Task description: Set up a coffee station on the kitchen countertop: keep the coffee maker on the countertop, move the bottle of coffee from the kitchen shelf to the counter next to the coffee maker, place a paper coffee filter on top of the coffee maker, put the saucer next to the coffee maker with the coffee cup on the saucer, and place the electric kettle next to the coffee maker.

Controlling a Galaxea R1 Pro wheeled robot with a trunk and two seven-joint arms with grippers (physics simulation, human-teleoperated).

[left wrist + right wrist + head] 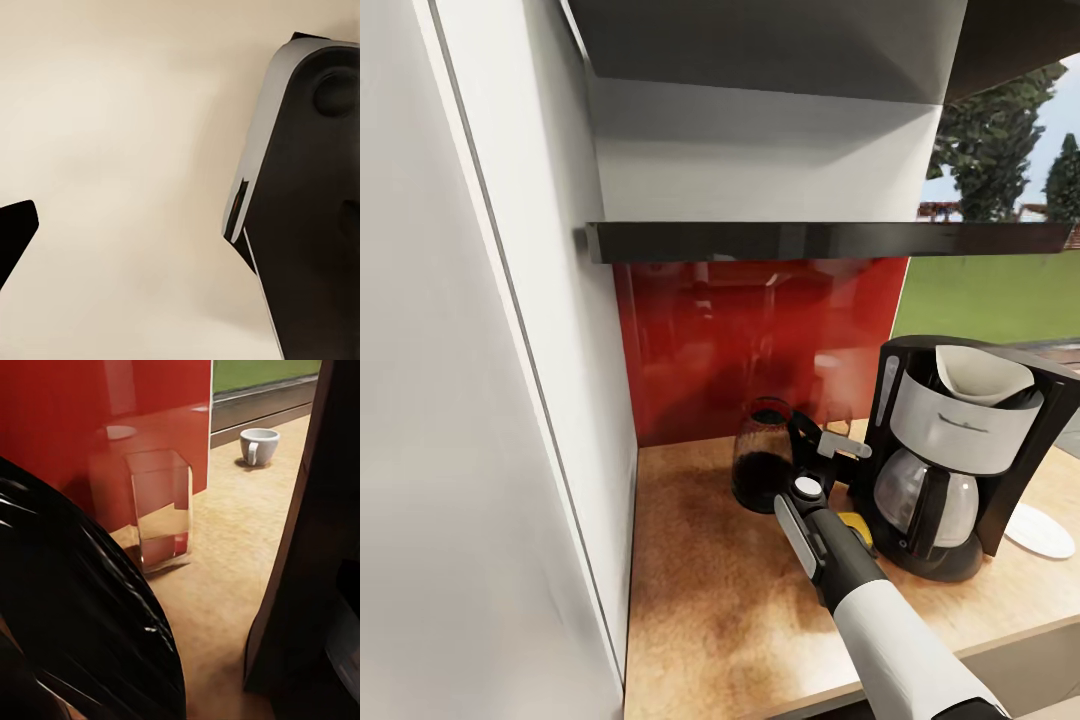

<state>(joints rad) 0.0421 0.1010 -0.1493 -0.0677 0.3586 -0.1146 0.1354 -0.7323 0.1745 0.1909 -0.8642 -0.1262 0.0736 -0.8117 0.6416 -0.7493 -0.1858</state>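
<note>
The black coffee maker (960,450) stands on the light-wood kitchen countertop (710,590), with the white paper coffee filter (980,375) in its top. The clear glass electric kettle (763,470) stands just left of it. My right gripper (822,445) is at the kettle's black handle (82,607) and looks shut on it. The orange-yellow cap of the bottle of coffee (857,527) peeks out behind my right forearm. The saucer (1040,530) lies right of the coffee maker. The coffee cup (259,444) sits farther along the counter. The black kitchen shelf (830,240) hangs above.
A red glossy backsplash (760,340) backs the counter, with a clear glass container (161,510) standing against it. A white wall panel (460,400) closes off the left side. The left wrist view faces a beige surface with part of the robot's body (300,210).
</note>
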